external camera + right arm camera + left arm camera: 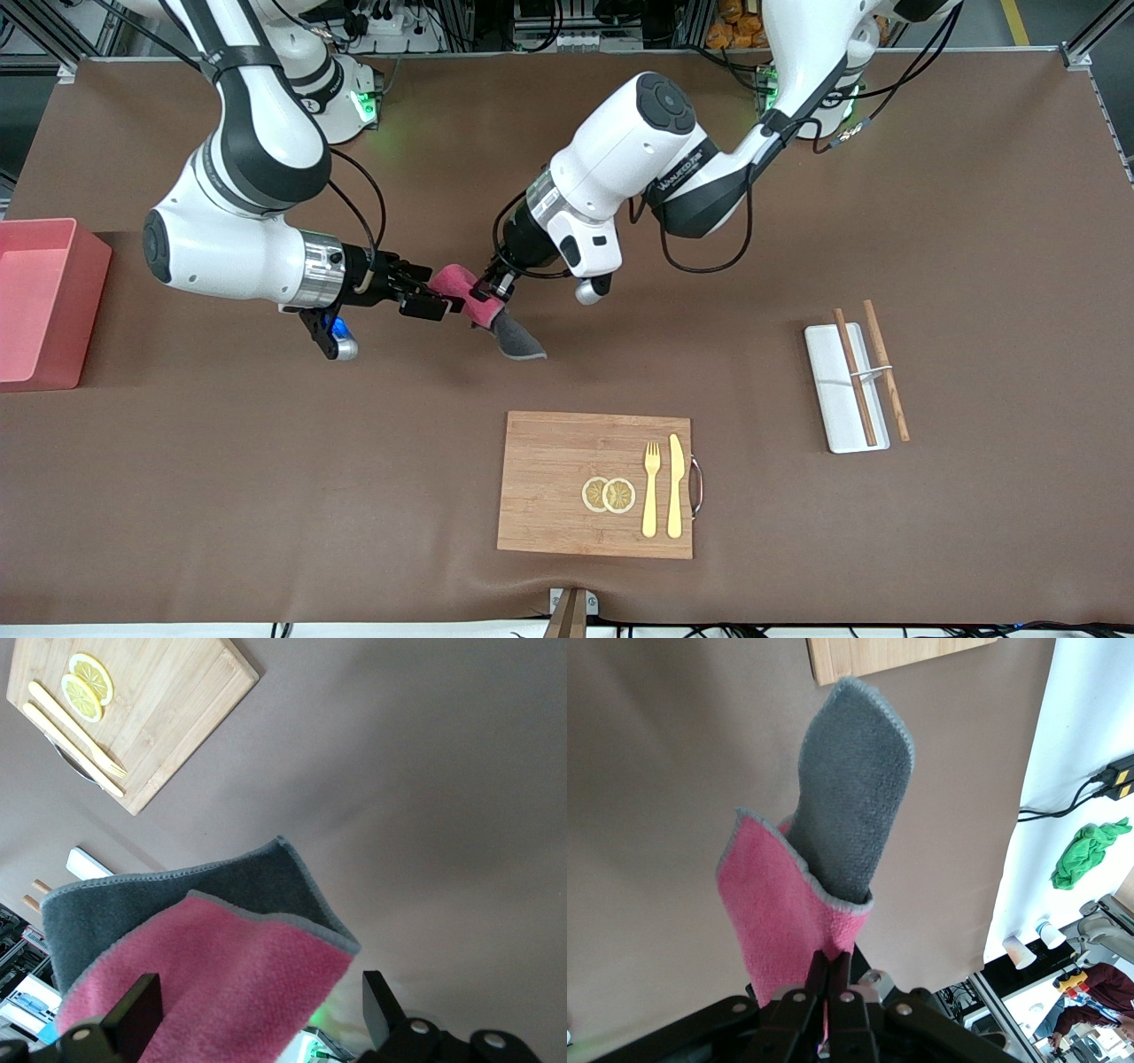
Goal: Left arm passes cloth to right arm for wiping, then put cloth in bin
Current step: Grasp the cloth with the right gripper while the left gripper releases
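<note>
Left gripper (490, 290) pinched tight on the cloth (483, 310), held up over bare table mid-table, grey end hanging down. Right gripper (440, 296) spread wide with the pink end between its fingers (133, 1014), not clamped. Bin (44, 301) sits on the right arm's side. Left arm (638, 168) has lettering on the forearm, probably a brand, unreadable.

The cloth (483, 301) is crimson-pink on one face and dark grey on the other, edged in pale grey stitching; the bin (44, 301) is salmon-pink; the table (974, 221) is covered in plain brown. The board (567, 483) is light wood grain, carrying yellow lemon slices (609, 494) and a pale yellow fork (651, 487) and knife (675, 486); the tray (837, 399) is white, the chopsticks (873, 372) brown.
</note>
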